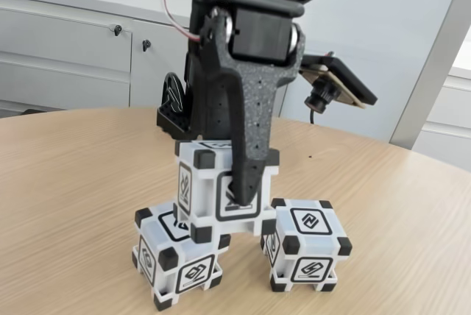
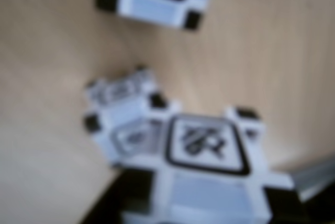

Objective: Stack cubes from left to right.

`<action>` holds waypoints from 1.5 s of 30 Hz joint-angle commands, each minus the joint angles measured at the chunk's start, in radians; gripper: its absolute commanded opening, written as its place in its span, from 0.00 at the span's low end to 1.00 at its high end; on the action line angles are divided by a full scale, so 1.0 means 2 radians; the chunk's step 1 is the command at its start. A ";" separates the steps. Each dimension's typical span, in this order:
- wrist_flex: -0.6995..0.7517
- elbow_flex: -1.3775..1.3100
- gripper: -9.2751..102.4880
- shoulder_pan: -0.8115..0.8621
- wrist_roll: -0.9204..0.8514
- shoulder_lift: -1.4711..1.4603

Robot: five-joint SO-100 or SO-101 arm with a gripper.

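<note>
The black gripper [image 1: 237,182] is clamped on one cube [image 1: 221,190], which is up in the air above a second cube [image 1: 176,260], hanging over its right side in the fixed view. A third cube [image 1: 305,245] stands on the wooden table [image 1: 73,182] just beside them on the right, near the front edge. In the blurry wrist view the held cube [image 2: 204,156] is over the lower one [image 2: 123,114].
</note>
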 commanded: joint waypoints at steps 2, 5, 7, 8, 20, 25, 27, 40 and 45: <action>0.002 -0.004 0.19 0.005 0.005 0.008; 0.001 -0.004 0.19 0.004 0.002 0.008; 0.001 -0.004 0.19 0.004 0.002 0.008; 0.001 -0.004 0.19 0.004 0.002 0.008; 0.001 -0.005 0.19 0.004 0.000 0.008; 0.001 -0.005 0.19 0.004 0.002 0.008; 0.002 -0.005 0.19 0.004 0.001 0.008; 0.001 -0.005 0.20 0.077 -0.004 0.009; 0.001 -0.004 0.20 0.075 -0.010 0.007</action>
